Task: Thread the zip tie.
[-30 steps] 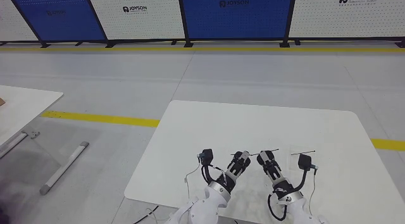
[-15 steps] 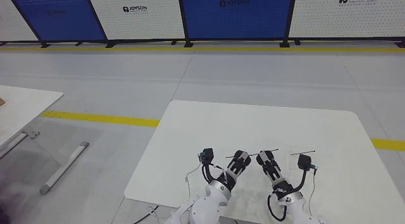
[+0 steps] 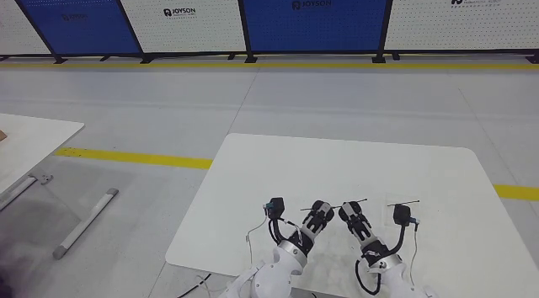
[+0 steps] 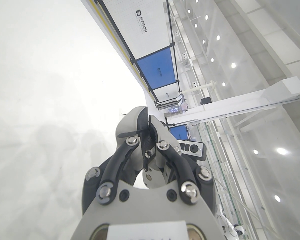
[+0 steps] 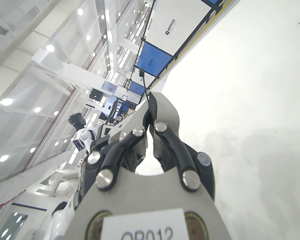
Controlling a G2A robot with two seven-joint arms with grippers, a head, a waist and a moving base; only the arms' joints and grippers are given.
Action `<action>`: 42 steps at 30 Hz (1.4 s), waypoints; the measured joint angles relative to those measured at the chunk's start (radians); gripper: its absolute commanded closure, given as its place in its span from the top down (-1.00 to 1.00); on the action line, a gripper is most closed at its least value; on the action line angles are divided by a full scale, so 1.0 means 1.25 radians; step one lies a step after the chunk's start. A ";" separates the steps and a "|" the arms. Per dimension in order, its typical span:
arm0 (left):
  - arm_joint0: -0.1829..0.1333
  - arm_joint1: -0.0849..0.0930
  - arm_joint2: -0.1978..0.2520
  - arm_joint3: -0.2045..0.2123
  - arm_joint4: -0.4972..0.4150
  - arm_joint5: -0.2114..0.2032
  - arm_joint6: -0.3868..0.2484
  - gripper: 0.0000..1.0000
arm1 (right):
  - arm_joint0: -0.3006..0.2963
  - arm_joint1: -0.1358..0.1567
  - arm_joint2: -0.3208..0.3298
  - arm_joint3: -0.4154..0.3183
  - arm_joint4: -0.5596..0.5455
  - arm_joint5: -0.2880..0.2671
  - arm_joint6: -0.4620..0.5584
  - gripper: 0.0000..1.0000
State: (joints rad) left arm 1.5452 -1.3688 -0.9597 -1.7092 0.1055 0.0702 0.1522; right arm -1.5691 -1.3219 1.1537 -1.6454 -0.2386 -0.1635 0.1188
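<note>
1. One white table (image 3: 278,163) is shown in the top view, standing on a grey floor (image 3: 168,96) that is crossed by a yellow line (image 3: 135,158).
2. Blue and white perforated panels (image 3: 312,3) are lined up behind it, and the corner of a second table (image 3: 34,142) is seen at the far left.
3. Both grippers are placed over the near part of the table, the left gripper (image 3: 319,209) just beside the right gripper (image 3: 349,210).
4. The left gripper's jaws are pressed together on a thin black zip tie (image 4: 130,133), whose strap is seen sticking out sideways from between the pads.
5. The right gripper's jaws are likewise clamped on a black strap, with its small square head (image 5: 141,72) held clear beyond the fingertips.
6. A thin dark line is seen running across both grippers in the top view; it is probably the one tie held at both ends, though that cannot be confirmed from so far off.
7. The tie is held in the air over the table.
</note>
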 measured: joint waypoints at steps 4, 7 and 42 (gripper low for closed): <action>0.001 0.001 0.001 -0.001 0.007 0.000 -0.008 -1.00 | 0.001 0.000 0.000 0.003 0.013 0.002 0.011 -1.00; -0.002 0.001 0.000 0.004 0.004 0.002 -0.010 -1.00 | 0.003 -0.001 0.001 0.006 0.024 0.006 0.011 -0.30; -0.014 -0.002 0.003 0.018 0.010 0.013 -0.013 -1.00 | -0.008 0.000 0.010 -0.008 0.017 -0.003 -0.002 -1.00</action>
State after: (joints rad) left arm 1.5278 -1.3709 -0.9553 -1.6872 0.1173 0.0861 0.1359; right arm -1.5795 -1.3221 1.1663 -1.6560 -0.2169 -0.1677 0.1165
